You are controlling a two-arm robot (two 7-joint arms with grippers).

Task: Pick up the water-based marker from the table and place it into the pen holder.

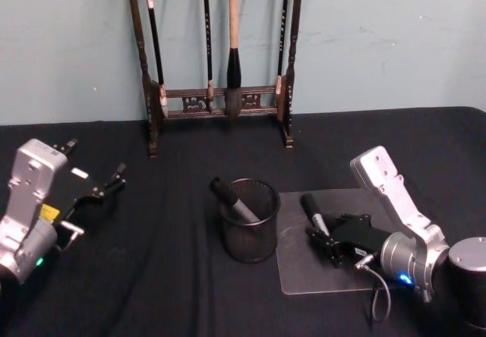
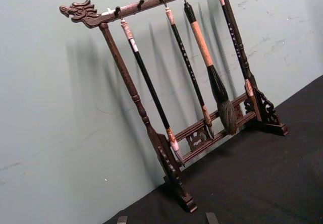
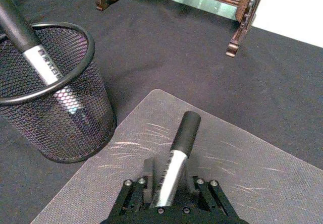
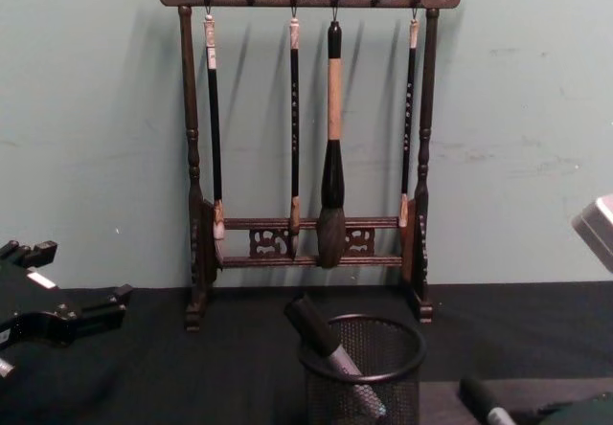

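Note:
A black mesh pen holder stands mid-table with one marker leaning inside it. A second water-based marker, black cap and silver barrel, lies on the greyer mat just right of the holder. My right gripper is low on the mat, closing around this marker's barrel, cap pointing away from the wrist. My left gripper hangs open and idle over the table's left side, holding nothing.
A tall dark wooden rack hung with calligraphy brushes stands at the back against the wall. Black cloth lies bare between the left arm and the holder.

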